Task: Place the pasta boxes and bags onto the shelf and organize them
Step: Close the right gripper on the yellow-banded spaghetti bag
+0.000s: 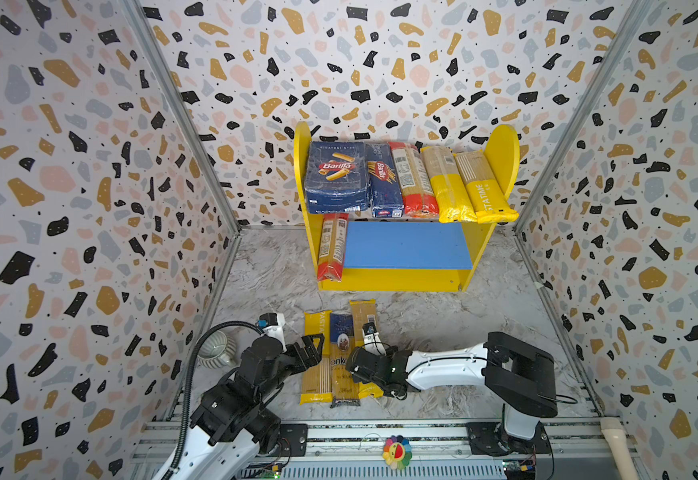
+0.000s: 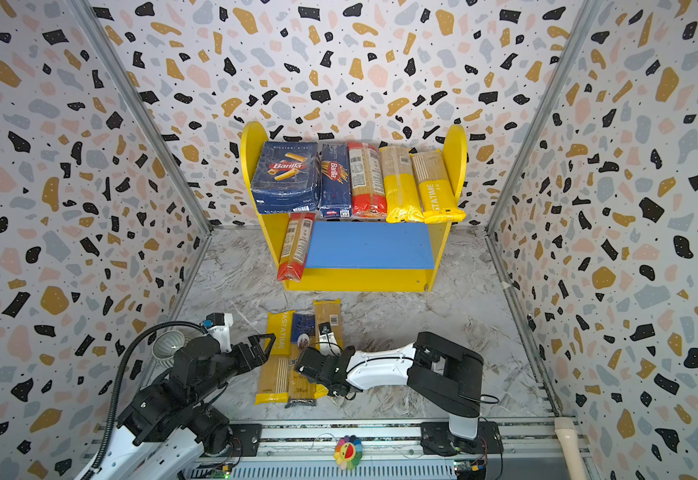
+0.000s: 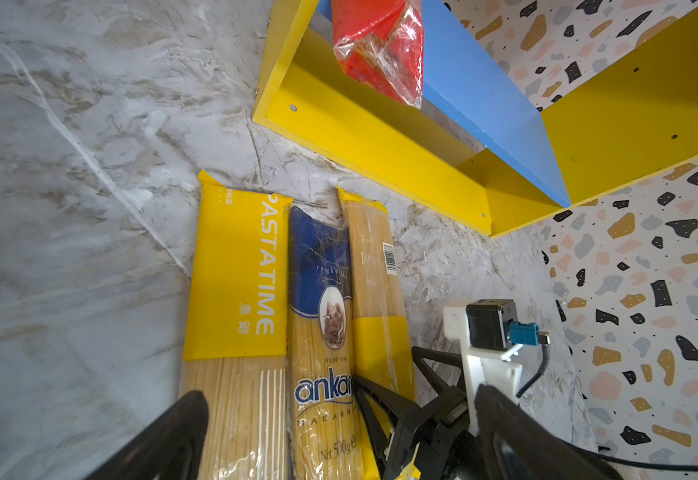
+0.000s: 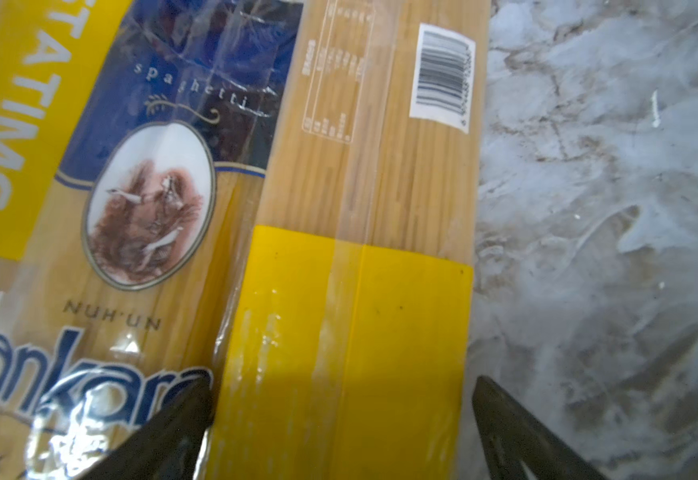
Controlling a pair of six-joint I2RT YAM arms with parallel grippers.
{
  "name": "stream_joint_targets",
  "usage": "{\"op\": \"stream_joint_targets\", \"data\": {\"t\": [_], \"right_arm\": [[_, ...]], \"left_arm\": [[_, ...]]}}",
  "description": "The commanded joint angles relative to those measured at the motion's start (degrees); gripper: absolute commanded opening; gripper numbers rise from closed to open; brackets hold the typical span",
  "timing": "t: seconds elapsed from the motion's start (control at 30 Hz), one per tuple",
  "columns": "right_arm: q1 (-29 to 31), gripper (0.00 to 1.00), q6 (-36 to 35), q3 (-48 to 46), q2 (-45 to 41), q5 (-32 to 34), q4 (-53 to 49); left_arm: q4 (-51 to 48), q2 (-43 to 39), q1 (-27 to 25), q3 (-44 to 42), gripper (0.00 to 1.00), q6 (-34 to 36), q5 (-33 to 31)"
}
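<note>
Currently, shelf (image 1: 503, 153) holds 2 boxes (image 1: 336, 174), 4 bags (image 1: 413, 178); left fingers (image 3: 164, 440) and right fingers (image 4: 517, 432) spread, grasping nothing.

At lower centre in both top views, the right gripper (image 1: 361, 368) covers the middle of the plain bag (image 1: 361, 311) and the last letters on the ankara bag (image 1: 342, 332). The left gripper (image 1: 314, 351) hides part of the PASTATIME bag (image 1: 316, 384). At lower left, a ribbed cup (image 1: 214, 349) sits half behind the left arm (image 1: 235, 399). The shelf (image 1: 503, 158) has its upper board hidden under packs (image 1: 411, 178). In the right wrist view the plain bag's small print is blurred, and the bottom edge cuts off the right gripper's fingers (image 4: 160, 436).
</note>
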Motion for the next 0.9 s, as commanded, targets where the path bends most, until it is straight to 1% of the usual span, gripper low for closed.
{"op": "stream_joint_targets", "data": {"t": [0.0, 0.3, 0.43, 0.57, 0.63, 0.7, 0.8, 0.87], "right_arm": [[-0.3, 0.98, 0.1, -3.92, 2.19, -2.95, -6.43], [-0.86, 0.89, 0.5, -7.18, 2.65, -8.02, -1.83], [-1.42, 0.76, -0.04, -8.99, 1.44, -10.16, 0.41], [-1.83, 0.58, -0.18, -10.91, -1.08, -11.13, 1.73], [-2.52, 0.5, -0.12, -12.75, -2.59, -12.48, 3.45], [-3.79, 0.42, -0.22, -15.25, -4.6, -15.34, 6.2], [-5.11, 0.32, -0.23, -20.56, -9.29, -19.38, 11.65], [-6.15, 0.27, -0.16, -24.61, -13.28, -23.08, 16.4]], "left_arm": [[-0.09, -1.36, 0.14, 2.25, 0.99, 1.41, 0.74], [-1.77, -0.68, 0.13, 3.29, 1.0, 2.32, 0.09], [-2.08, 0.3, 0.13, 3.97, 1.0, 3.16, -0.38], [-1.44, 1.79, 0.13, 4.32, 1.0, 3.66, -0.24], [-1.07, 2.53, 0.13, 4.36, 0.99, 3.93, -0.05], [-0.35, 3.11, 0.13, 4.26, 0.99, 3.96, -0.22], [0.85, 4.49, 0.13, 4.22, 0.99, 4.0, 0.29], [1.12, 5.39, 0.13, 4.56, 0.99, 4.13, 0.51]]}}
